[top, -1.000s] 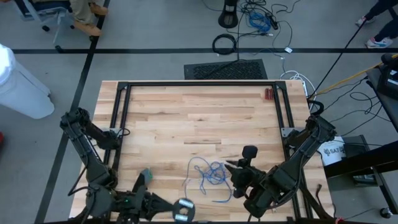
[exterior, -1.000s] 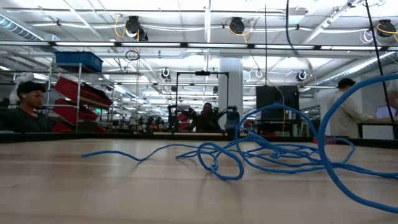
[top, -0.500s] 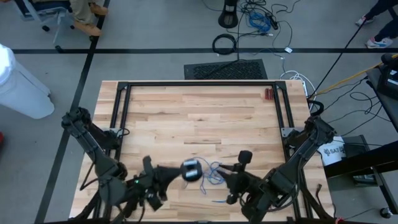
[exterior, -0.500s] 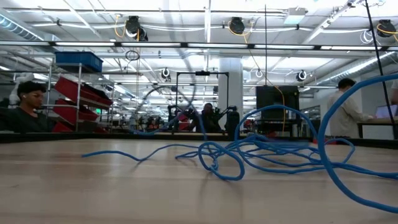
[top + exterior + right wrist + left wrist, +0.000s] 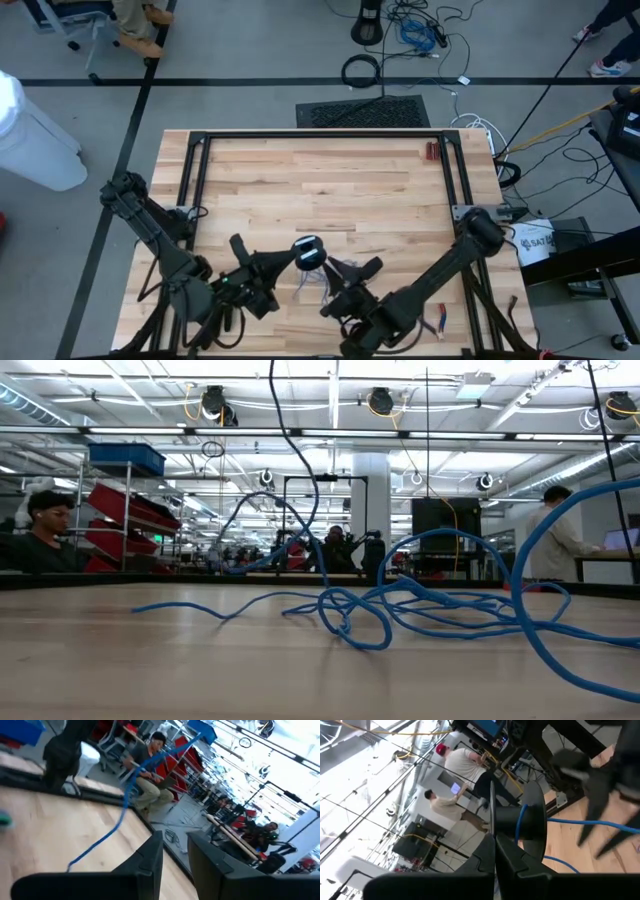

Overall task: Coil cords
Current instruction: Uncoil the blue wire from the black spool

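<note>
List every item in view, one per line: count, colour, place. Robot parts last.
cord: one, blue, loose tangle on the table's near middle, between the grippers
spool: one, dark with pale centre, at the left gripper's tip
pliers: one, red-handled, near right of the table
table: one, pale wood
cable ring: one, black, on the floor beyond the table
left gripper: shut, by the spool
right gripper: over the cord tangle
</note>
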